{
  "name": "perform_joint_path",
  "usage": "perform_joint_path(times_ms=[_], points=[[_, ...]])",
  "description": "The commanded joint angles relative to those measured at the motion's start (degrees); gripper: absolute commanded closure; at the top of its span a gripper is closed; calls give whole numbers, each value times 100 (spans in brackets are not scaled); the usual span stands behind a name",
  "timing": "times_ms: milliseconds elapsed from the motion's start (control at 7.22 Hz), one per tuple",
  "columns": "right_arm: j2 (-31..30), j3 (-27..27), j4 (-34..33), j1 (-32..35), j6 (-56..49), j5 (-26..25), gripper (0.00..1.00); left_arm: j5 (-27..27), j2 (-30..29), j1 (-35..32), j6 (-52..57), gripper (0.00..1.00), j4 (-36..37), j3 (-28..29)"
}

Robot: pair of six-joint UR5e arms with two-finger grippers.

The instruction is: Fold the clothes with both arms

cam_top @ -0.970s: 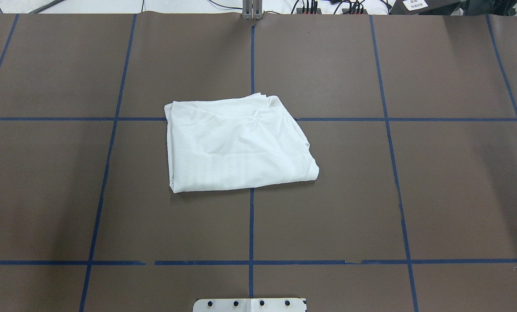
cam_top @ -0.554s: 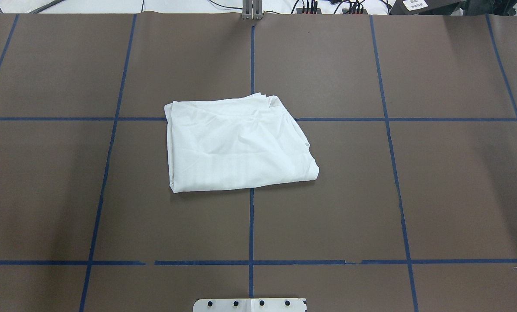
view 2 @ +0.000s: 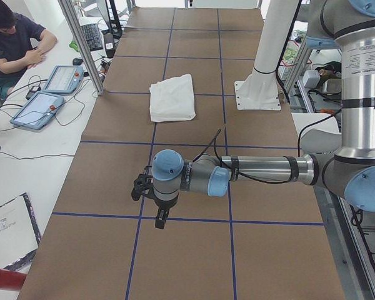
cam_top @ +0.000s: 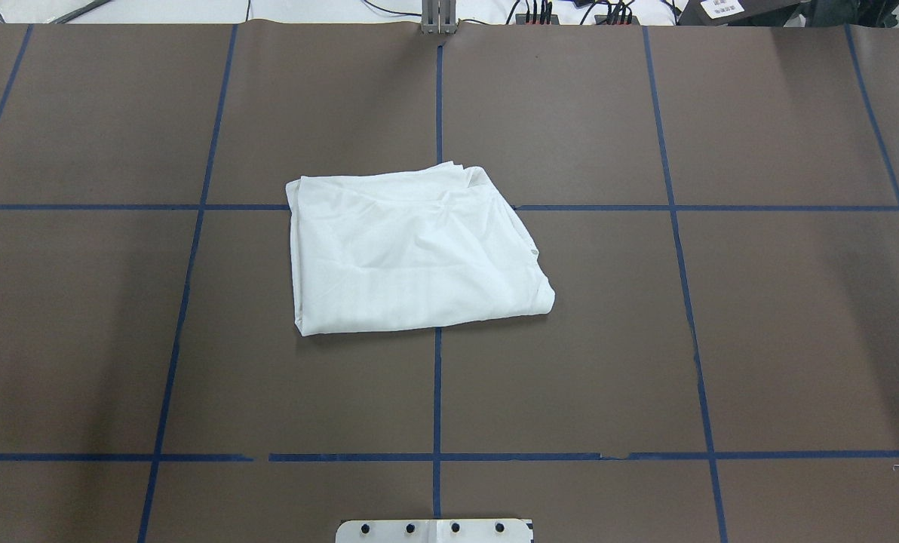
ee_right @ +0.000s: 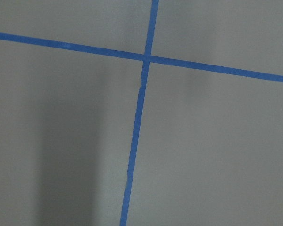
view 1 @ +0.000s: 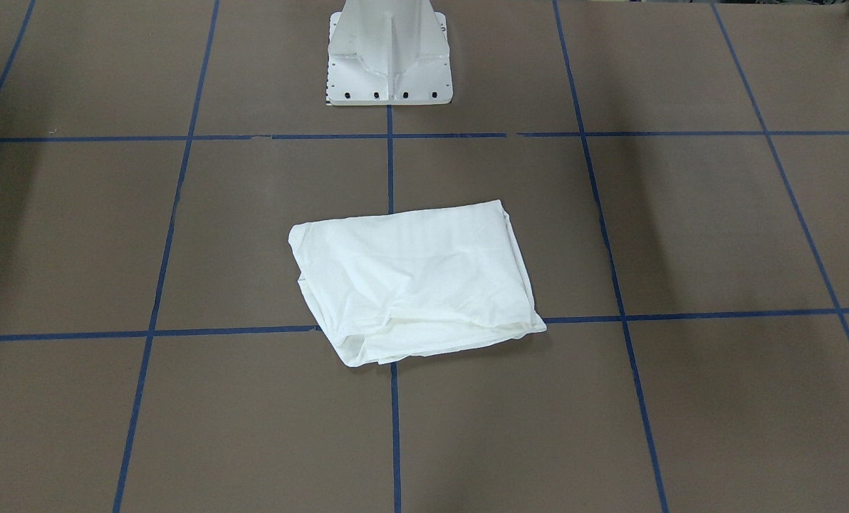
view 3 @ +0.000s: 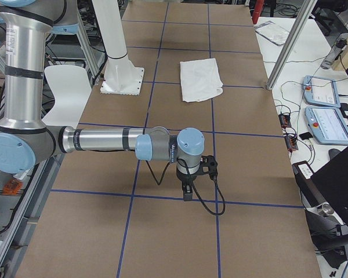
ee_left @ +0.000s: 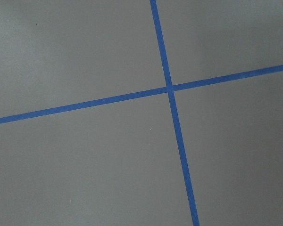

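The clothes lie as one folded white bundle, roughly rectangular, near the middle of the brown table; they also show in the front-facing view and small in both side views. No print or collar shows. Both arms are far from the bundle, stretched low over the table's ends. The left gripper hangs above a blue tape line in the exterior left view. The right gripper does the same in the exterior right view. I cannot tell whether either is open or shut. The wrist views show only bare table and tape.
Blue tape lines divide the table into a grid. The white pedestal base stands at the robot's edge. Beside the table's far edge a person sits at a bench with tablets and cables.
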Motion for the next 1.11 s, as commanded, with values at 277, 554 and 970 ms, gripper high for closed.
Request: perform_joint_path(times_ms=[277, 554, 970], points=[[-9, -43, -3, 0, 4, -4, 0, 0, 72, 4, 0, 0, 0, 5], [-9, -52, -12, 0, 4, 13, 0, 0, 82, 4, 0, 0, 9, 5], [-9, -61, -12, -9, 4, 4, 0, 9, 82, 4, 0, 0, 0, 5]])
